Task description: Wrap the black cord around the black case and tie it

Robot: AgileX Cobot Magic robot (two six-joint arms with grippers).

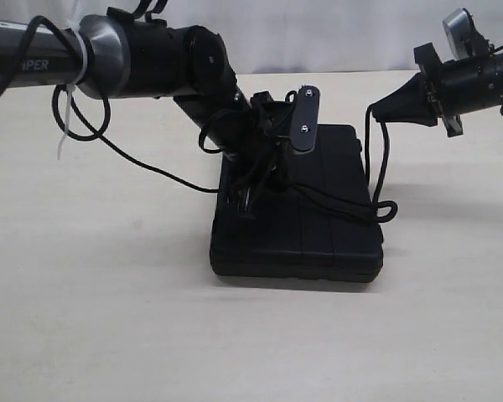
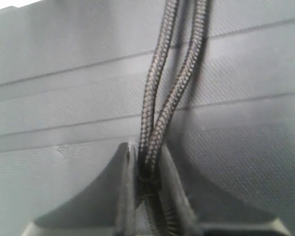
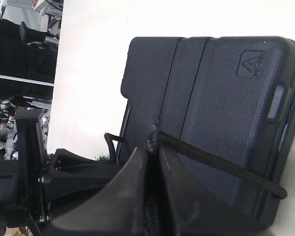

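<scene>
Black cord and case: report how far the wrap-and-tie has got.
Done: the black cord lies across the lid of the black case and bends over one edge; a full turn underneath cannot be seen. In hand: the left gripper pinches two strands above the lid, and the right gripper grips another stretch, raised beside the case. Left: finishing the wrap and tying; no tie around the case shows.

Table free left — cord right

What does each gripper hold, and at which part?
Left gripper: the cord, by two strands together, over the case. Right gripper: the cord, by one strand.
</scene>
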